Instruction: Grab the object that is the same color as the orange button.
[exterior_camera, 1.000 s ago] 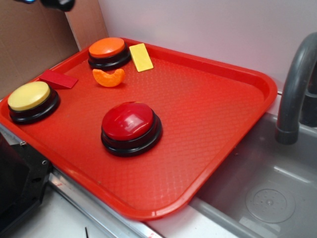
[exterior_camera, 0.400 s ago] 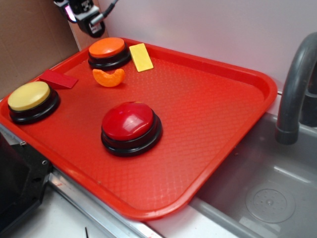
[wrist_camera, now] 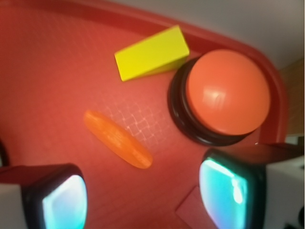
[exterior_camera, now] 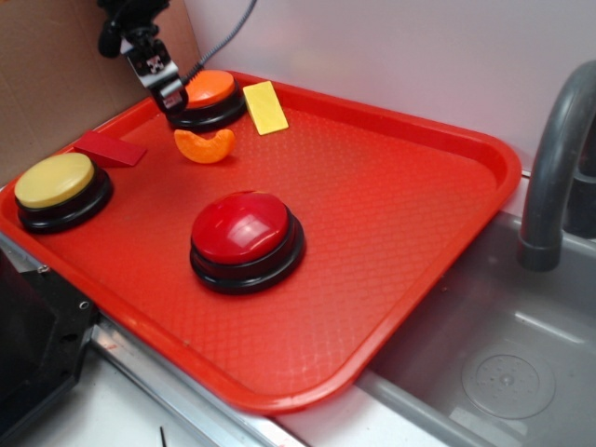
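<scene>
The small orange crescent piece [exterior_camera: 205, 146] lies on the red tray [exterior_camera: 391, 186], just in front of the round orange button [exterior_camera: 207, 96] with its black base. In the wrist view the crescent [wrist_camera: 118, 139] shows as a long orange sliver ahead of my jaws, with the orange button [wrist_camera: 226, 93] to its right. My gripper [exterior_camera: 160, 86] hangs in the air at the tray's back left, next to the orange button and above and left of the crescent. It is open and empty; in the wrist view [wrist_camera: 143, 200] only tray floor and a corner of the red block show between its pads.
A flat yellow rectangle [exterior_camera: 265, 107] lies right of the orange button. A flat red block [exterior_camera: 110, 149] lies at the tray's left edge. A yellow button [exterior_camera: 58, 189] and a larger red button [exterior_camera: 246, 238] stand nearer the front. A grey sink [exterior_camera: 507, 372] and tap [exterior_camera: 559, 158] lie to the right.
My gripper has come down from the top left edge of the view to beside the orange button. The things on the tray have not moved.
</scene>
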